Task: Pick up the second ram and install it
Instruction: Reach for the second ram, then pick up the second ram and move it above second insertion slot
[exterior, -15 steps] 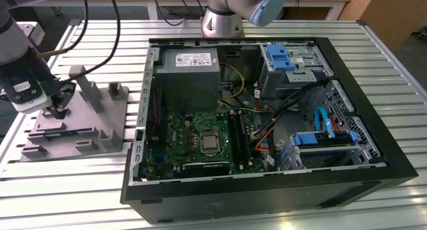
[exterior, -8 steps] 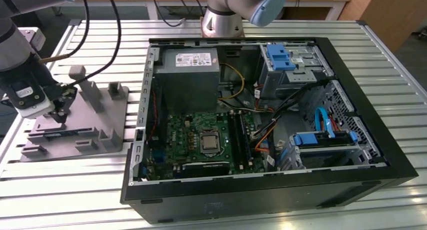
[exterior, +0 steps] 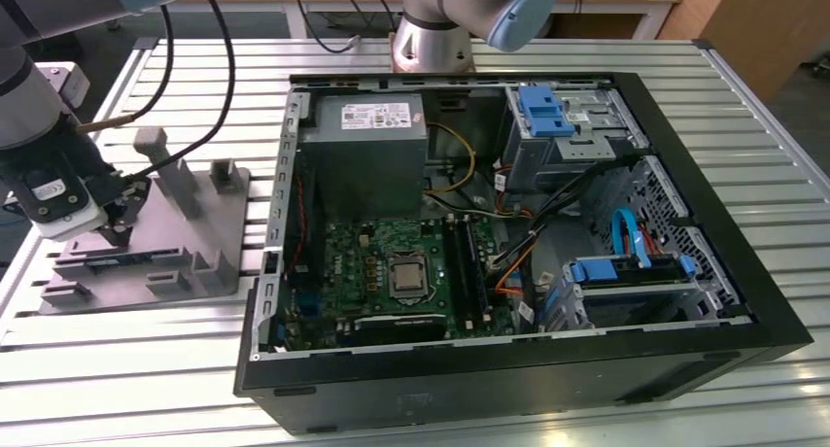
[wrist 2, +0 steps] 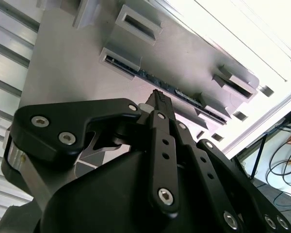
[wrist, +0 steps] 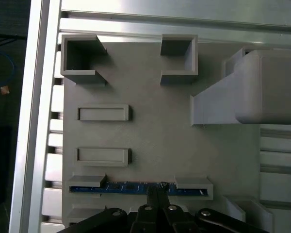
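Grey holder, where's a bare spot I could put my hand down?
The flat middle of the grey holder is bare, between its two small empty slots and the tall block. The table near the exterior view's bottom left corner is bare too. It's crowded by the memory stick, where the end effector sits.

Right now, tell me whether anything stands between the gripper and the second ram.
Nothing visible does. In the first wrist view the gripper is right at the second ram, which stands on edge in the grey holder.
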`<state>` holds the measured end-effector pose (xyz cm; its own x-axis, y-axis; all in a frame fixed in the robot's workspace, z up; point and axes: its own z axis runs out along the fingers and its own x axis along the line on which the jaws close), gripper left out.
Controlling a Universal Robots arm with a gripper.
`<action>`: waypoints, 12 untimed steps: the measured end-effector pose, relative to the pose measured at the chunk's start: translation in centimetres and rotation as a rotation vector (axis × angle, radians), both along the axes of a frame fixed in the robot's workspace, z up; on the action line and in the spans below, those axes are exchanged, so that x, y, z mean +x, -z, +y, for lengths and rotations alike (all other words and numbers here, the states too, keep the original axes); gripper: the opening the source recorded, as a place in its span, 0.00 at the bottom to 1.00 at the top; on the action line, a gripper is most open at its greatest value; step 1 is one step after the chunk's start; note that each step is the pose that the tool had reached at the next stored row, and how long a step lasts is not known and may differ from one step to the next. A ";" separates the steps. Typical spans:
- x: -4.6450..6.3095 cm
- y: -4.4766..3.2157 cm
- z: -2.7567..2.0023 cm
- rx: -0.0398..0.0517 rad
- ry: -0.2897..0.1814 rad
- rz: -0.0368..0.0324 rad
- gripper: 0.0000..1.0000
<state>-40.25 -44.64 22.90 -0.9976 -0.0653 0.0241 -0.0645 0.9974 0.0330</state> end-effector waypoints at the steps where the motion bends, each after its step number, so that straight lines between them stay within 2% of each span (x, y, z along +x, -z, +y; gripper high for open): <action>1: 0.0 0.01 0.00 0.0000 0.000 0.0000 0.10; 12: 0.0 0.02 0.00 0.0001 -0.001 -0.0001 0.10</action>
